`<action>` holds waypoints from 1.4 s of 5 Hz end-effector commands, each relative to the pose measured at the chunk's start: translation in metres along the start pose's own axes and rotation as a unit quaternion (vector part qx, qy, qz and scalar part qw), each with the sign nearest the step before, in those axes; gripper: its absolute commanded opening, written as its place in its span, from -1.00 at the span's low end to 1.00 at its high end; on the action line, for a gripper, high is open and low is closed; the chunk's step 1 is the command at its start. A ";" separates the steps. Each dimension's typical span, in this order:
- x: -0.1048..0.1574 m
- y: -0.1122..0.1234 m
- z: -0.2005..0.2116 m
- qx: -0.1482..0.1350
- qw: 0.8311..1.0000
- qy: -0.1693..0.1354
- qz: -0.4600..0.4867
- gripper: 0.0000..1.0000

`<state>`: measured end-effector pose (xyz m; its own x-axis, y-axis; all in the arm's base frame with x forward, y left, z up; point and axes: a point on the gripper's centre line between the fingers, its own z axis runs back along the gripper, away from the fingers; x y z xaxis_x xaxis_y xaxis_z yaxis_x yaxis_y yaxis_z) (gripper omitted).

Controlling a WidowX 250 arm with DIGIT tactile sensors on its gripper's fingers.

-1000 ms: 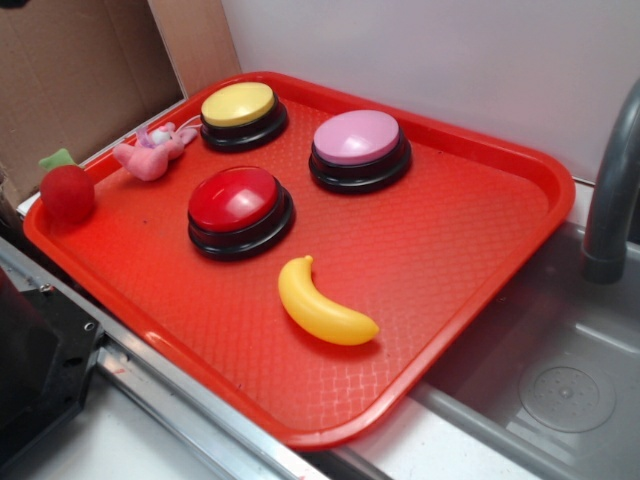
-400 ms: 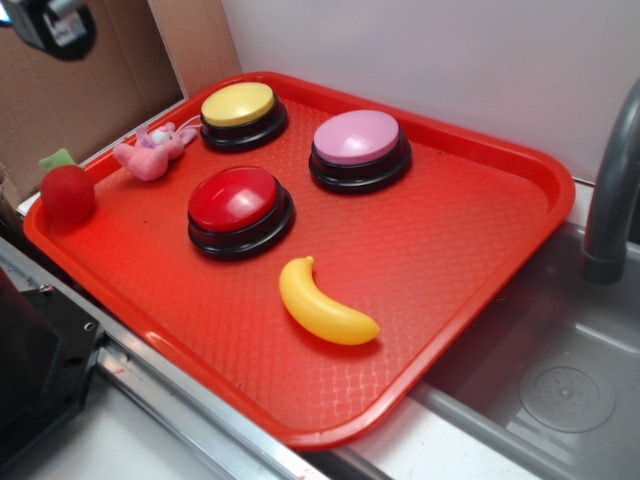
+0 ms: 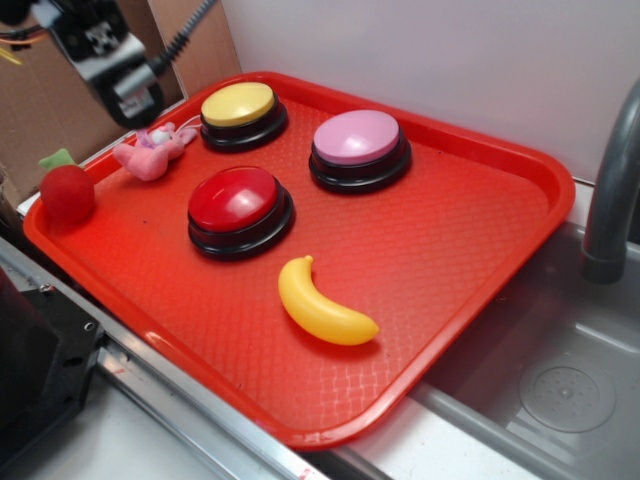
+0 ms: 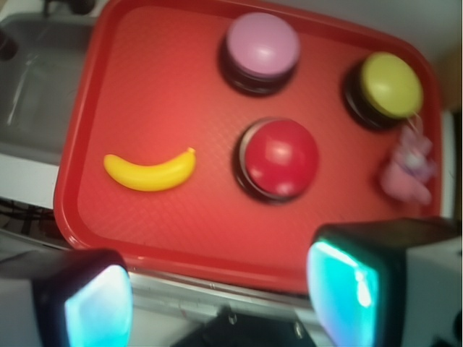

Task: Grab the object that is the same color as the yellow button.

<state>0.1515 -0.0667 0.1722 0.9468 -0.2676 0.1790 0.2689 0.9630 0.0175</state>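
Observation:
The yellow toy banana point(image 3: 322, 305) point(image 4: 150, 171) lies flat on the red tray point(image 3: 470, 220) point(image 4: 145, 72), near its front edge and in front of the red button point(image 3: 238, 205). The yellow button point(image 3: 241, 110) point(image 4: 389, 87) stands at the tray's back left corner. My gripper point(image 3: 132, 100) point(image 4: 221, 300) hangs high over the tray's left side, far from the banana. It is open, its two pads point(image 4: 98, 307) wide apart with nothing between them.
A pink button point(image 3: 358, 145) stands at the back of the tray. A pink plush toy point(image 3: 155, 150) and a red toy fruit point(image 3: 67, 188) lie along its left edge. A sink point(image 3: 560, 390) with a grey tap point(image 3: 610, 190) is to the right; cardboard point(image 3: 50, 100) stands behind.
My gripper has come into the exterior view from the top left and moved down and right toward the tray. The objects on the tray have not moved.

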 end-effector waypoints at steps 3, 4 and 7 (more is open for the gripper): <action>0.024 -0.034 -0.070 -0.017 0.924 -0.075 -0.375 1.00; 0.030 -0.038 -0.092 -0.009 0.891 -0.085 -0.447 1.00; 0.035 -0.049 -0.152 -0.081 0.829 -0.066 -0.550 1.00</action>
<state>0.1959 -0.1229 0.0165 0.1162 -0.9676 0.2243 0.9887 0.1342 0.0665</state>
